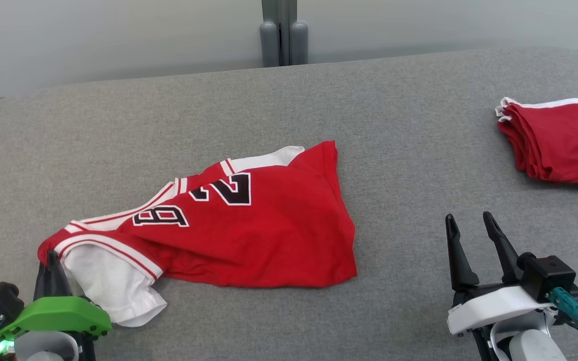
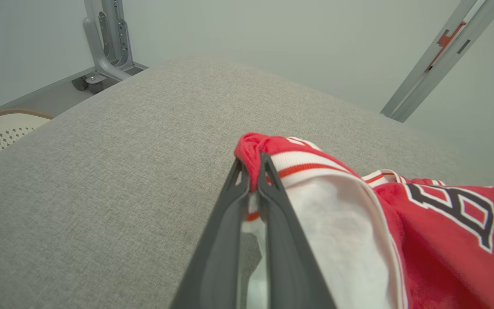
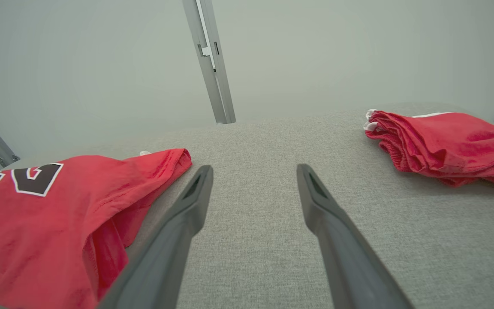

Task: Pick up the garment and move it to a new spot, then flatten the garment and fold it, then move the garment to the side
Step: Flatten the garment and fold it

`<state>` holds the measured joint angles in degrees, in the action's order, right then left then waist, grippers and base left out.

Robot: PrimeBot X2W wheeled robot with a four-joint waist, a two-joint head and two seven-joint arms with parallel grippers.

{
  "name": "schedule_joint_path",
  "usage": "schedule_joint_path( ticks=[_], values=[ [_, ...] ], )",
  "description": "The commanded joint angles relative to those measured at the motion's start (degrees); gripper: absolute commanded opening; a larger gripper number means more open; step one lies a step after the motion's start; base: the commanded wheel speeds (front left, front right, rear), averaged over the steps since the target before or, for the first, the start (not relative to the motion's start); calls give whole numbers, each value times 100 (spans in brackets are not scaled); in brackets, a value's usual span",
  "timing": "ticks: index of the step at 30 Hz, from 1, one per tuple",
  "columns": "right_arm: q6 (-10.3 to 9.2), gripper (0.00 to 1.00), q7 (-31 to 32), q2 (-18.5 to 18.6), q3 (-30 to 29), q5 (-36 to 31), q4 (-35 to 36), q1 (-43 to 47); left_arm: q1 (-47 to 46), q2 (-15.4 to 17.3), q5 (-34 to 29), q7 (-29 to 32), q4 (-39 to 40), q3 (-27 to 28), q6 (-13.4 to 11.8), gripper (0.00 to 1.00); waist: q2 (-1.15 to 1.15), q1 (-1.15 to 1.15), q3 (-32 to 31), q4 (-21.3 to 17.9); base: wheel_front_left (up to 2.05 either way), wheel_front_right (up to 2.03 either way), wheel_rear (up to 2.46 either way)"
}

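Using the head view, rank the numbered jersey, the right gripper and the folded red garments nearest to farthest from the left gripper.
1. Numbered jersey: pinched in the left gripper, lower left.
2. Right gripper: lower right, open.
3. Folded red garments: far right edge.

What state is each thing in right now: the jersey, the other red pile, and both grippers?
jersey: unfolded, rumpled, one edge pinched.
red pile: folded, lying apart at the far right.
left gripper: shut on the jersey's edge.
right gripper: open, empty.
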<state>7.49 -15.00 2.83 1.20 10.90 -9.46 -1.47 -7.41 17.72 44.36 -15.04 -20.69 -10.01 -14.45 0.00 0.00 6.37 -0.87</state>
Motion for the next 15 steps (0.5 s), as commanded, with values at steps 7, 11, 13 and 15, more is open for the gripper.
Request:
schedule_joint_path(
  ticks=[7,11,13,15],
  values=[
    [1,100,-25,12,81,-17,-119,-81,238,-60,-144,-17,-71,51,-40,6,0,0,-39,127,0,0,0],
    [1,100,-26,12,152,-51,-200,-59,147,-192,-381,-17,-5,1,73,100,0,0,-69,225,0,0,0],
    [1,100,-26,13,165,-55,-232,-56,81,-246,-615,-12,117,-47,99,100,0,0,-88,282,0,0,0],
    [1,100,-25,13,181,-75,-260,-60,23,-365,-855,-10,298,-81,124,100,0,0,-106,344,0,0,0]
  ],
)
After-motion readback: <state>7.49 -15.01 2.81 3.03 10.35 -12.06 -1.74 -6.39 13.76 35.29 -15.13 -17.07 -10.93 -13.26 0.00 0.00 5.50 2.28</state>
